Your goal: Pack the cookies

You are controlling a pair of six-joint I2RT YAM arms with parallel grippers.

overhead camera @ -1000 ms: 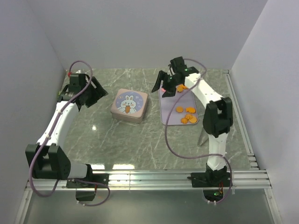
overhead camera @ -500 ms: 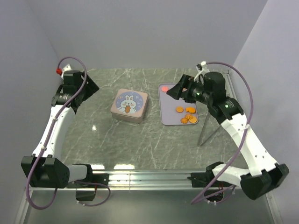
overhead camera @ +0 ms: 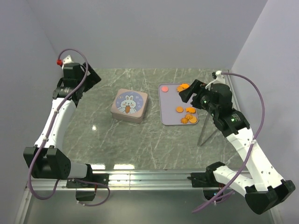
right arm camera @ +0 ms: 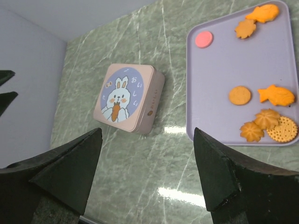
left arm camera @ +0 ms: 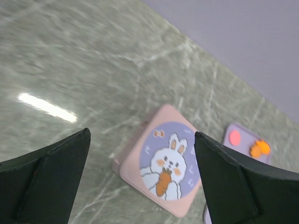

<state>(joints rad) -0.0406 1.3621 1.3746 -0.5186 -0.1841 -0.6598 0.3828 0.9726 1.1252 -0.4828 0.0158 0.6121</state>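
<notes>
The cookies lie loose on a lavender tray: several orange ones and one pink disc. In the right wrist view I see an orange round, a fish shape and flower shapes. A pink square tin with a bunny lid, shut, sits left of the tray. My left gripper hangs open at the far left, high above the table, with the tin off to its right. My right gripper is open and empty above the tray's right side.
A thin grey metal piece stands on the marble table right of the tray, under my right arm. Grey walls close in the back and both sides. An aluminium rail runs along the near edge.
My right arm has risen and swung to the right, above the tray's right side. My left gripper has risen toward the back left corner and its jaws have spread wider.
</notes>
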